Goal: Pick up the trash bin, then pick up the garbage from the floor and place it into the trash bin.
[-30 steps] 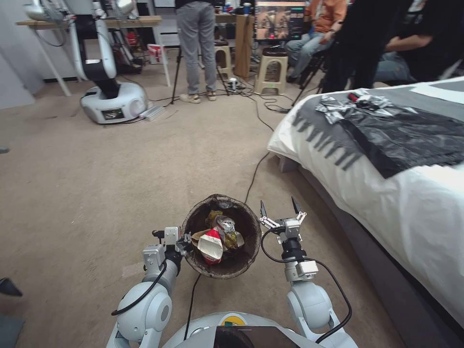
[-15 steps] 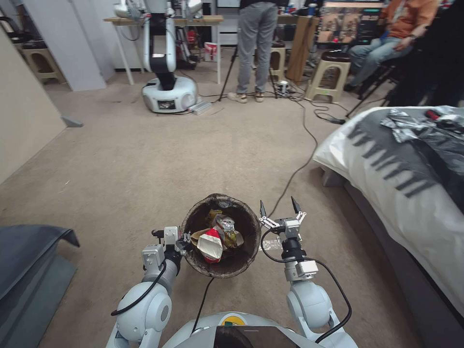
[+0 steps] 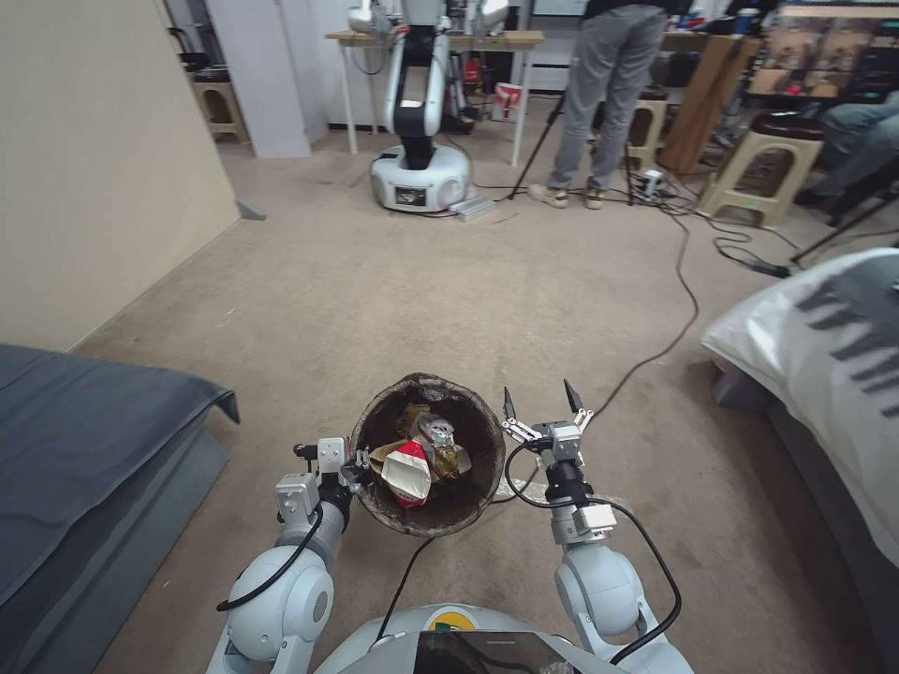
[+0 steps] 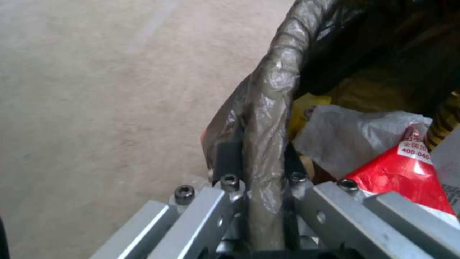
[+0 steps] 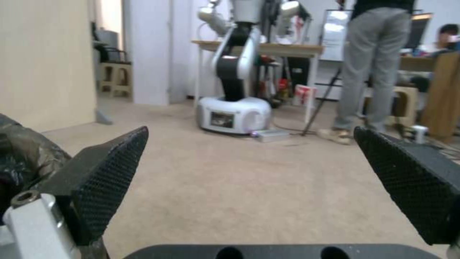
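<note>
One upright trash bin (image 3: 429,456), mouth upward.

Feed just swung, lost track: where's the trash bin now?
In the head view, the trash bin hangs low at centre, its rim clamped by the left gripper, with the open right gripper just beside it.

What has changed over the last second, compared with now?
The robot has turned, so the head view swung: the bed slid right and a grey mattress appeared left. Unchanged: left gripper clamped on the trash bin rim, right gripper open beside it.
</note>
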Available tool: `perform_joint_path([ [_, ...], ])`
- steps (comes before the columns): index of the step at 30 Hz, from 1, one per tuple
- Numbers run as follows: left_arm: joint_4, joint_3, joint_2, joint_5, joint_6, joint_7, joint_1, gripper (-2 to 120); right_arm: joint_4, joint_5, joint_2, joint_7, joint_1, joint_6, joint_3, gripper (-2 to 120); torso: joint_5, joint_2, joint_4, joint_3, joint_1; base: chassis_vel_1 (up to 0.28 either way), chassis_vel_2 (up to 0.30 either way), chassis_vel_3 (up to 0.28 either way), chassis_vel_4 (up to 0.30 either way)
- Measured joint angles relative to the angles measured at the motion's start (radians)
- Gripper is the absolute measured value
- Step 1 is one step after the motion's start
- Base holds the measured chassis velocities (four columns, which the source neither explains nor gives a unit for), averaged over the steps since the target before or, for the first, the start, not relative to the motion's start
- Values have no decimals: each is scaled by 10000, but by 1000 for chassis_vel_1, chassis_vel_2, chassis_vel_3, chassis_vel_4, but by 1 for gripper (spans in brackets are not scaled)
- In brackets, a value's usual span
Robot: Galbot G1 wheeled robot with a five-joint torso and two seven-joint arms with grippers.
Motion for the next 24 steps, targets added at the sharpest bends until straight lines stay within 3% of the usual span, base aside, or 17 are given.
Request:
perform_joint_path([
  [24,111,119,55,281,-557,143,-42,0,83,-39,-12,-1,-19,20,211,100,0,0,-2,0,0,11,10,10,12],
])
